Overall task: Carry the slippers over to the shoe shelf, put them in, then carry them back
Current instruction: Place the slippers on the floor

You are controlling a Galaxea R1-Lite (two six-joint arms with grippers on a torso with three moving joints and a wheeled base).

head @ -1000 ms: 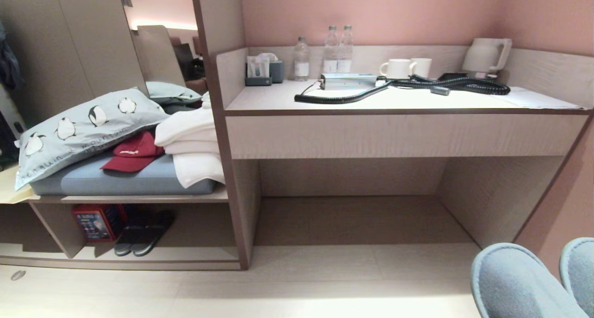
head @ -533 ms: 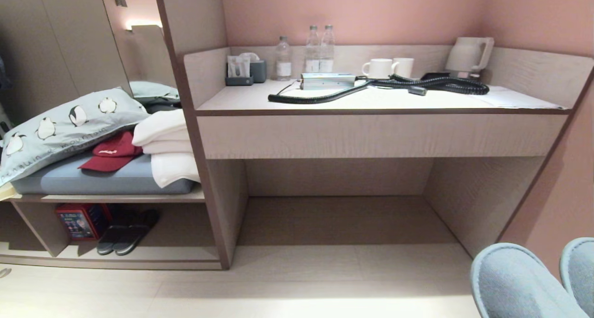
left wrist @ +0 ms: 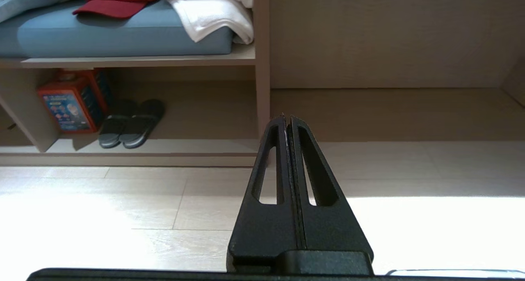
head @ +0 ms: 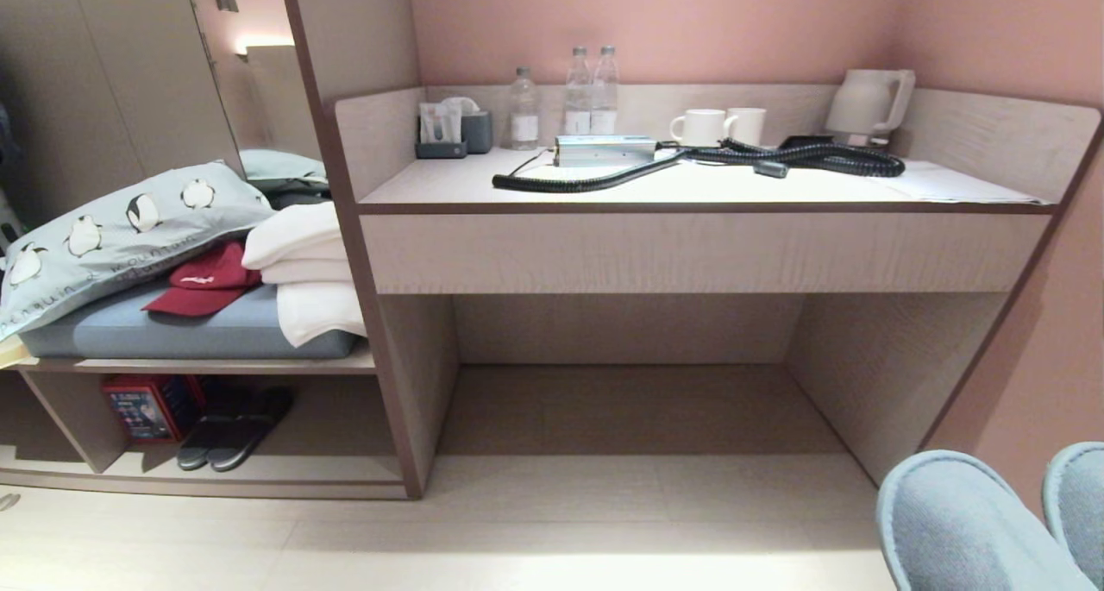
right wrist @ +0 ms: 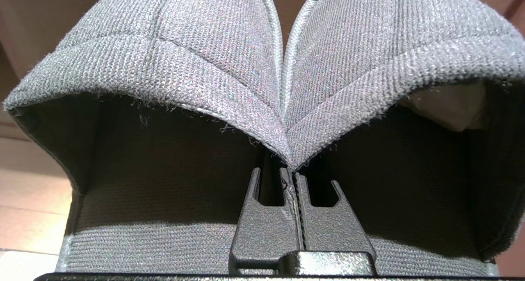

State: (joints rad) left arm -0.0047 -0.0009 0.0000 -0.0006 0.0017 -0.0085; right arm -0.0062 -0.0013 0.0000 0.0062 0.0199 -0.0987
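The right gripper is clamped on the slippers, whose toe bands are pinched together just ahead of it. The left gripper is held closed and empty, with the shoe shelf well ahead of it.

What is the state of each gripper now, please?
Left gripper: jaws shut, holding nothing.
Right gripper: jaws shut on the slippers, pinching the two inner edges together.
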